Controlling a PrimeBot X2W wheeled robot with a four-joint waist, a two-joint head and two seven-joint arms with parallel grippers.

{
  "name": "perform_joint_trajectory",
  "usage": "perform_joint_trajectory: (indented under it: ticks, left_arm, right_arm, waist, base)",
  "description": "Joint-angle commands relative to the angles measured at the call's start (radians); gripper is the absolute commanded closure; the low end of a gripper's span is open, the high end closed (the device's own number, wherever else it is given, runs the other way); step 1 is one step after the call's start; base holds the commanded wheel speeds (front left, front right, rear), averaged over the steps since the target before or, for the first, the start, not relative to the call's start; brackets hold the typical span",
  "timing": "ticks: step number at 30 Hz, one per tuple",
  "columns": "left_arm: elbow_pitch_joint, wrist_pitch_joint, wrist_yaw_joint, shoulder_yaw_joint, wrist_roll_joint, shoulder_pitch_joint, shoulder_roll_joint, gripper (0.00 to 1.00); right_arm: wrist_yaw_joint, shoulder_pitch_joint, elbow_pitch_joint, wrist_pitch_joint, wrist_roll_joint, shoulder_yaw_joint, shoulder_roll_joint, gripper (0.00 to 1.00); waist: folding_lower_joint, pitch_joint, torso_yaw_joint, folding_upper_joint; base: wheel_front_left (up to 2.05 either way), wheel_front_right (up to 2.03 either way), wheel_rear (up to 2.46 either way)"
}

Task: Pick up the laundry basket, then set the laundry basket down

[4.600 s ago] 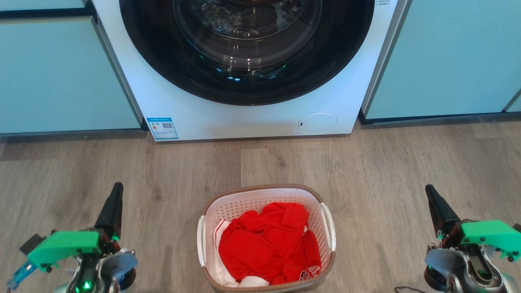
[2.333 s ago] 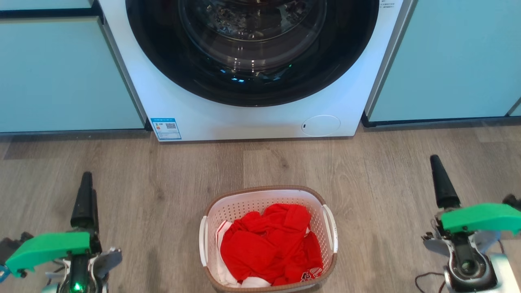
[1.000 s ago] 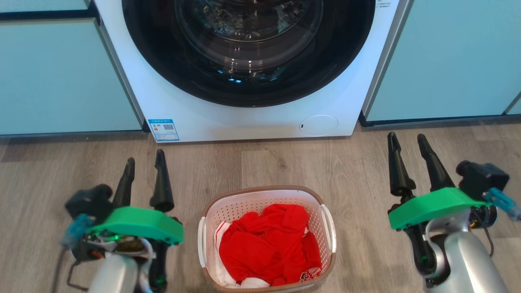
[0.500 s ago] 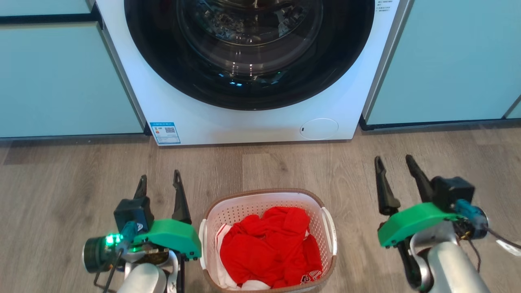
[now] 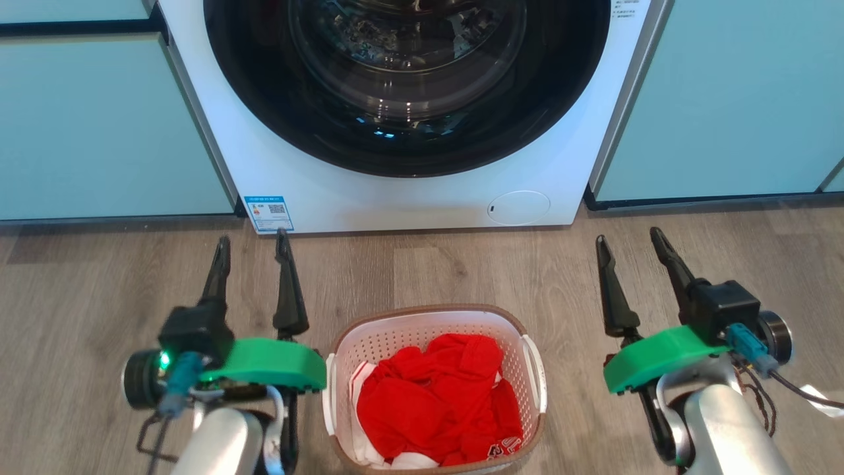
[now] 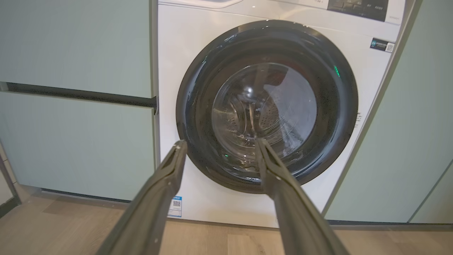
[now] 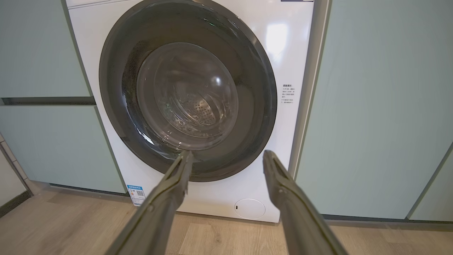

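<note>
The laundry basket (image 5: 422, 330), white with perforated walls and a brown rim, stands on the wood floor at the bottom centre of the head view, red clothes (image 5: 438, 402) piled inside. Its white side handles (image 5: 328, 394) are free. My left gripper (image 5: 254, 237) is open just left of the basket, fingers pointing toward the washer. My right gripper (image 5: 626, 236) is open to the basket's right, a little farther off. Neither touches the basket. In the wrist views the left gripper (image 6: 219, 141) and the right gripper (image 7: 226, 152) hold nothing.
A white front-loading washing machine (image 5: 395, 191) with a dark round door (image 6: 267, 106) stands straight ahead, its door shut. Pale green cabinet fronts (image 5: 99, 125) flank it on both sides. Bare wood floor (image 5: 461, 264) lies between washer and basket.
Both grippers turned from edge-on to showing two spread fingers and came in toward the basket's sides. In the last half second both reached slightly forward. The basket stayed put.
</note>
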Motion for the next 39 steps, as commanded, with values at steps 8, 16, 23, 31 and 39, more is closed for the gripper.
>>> perform_joint_trajectory:
  ticks: [8, 16, 23, 31, 39]
  left_arm:
    - [0.02, -0.037, -0.169, 0.155, 0.026, -0.006, -0.033, 0.0]
    - [0.169, -0.047, -0.181, 0.131, 0.018, 0.011, -0.034, 0.0]
    - [0.224, -0.047, -0.193, 0.122, -0.007, 0.003, -0.034, 0.0]
    - [0.213, -0.047, -0.201, 0.123, 0.012, 0.001, -0.034, 0.0]
    - [0.218, -0.047, -0.207, 0.124, -0.011, 0.002, -0.034, 0.0]
  right_arm:
    - [-0.001, -0.044, -0.018, -0.035, -0.086, 0.019, -0.007, 0.0]
    - [-0.002, -0.039, 0.106, -0.046, -0.099, 0.016, -0.007, 0.0]
    - [-0.002, -0.054, 0.157, -0.046, -0.083, 0.018, -0.007, 0.0]
    - [-0.002, -0.061, 0.167, -0.046, -0.082, 0.025, -0.007, 0.0]
    - [-0.002, -0.063, 0.167, -0.046, -0.084, 0.027, -0.007, 0.0]
  waist:
    - [0.0, -0.003, -0.005, 0.0]
    - [0.0, -0.011, -0.009, 0.0]
    - [0.0, -0.012, -0.011, 0.0]
    - [0.0, -0.01, -0.016, 0.0]
    - [0.0, -0.007, -0.022, 0.0]
  base:
    - [0.0, 0.0, 0.0]
    - [0.0, 0.0, 0.0]
    - [0.0, 0.0, 0.0]
    - [0.0, 0.0, 0.0]
    - [0.0, 0.0, 0.0]
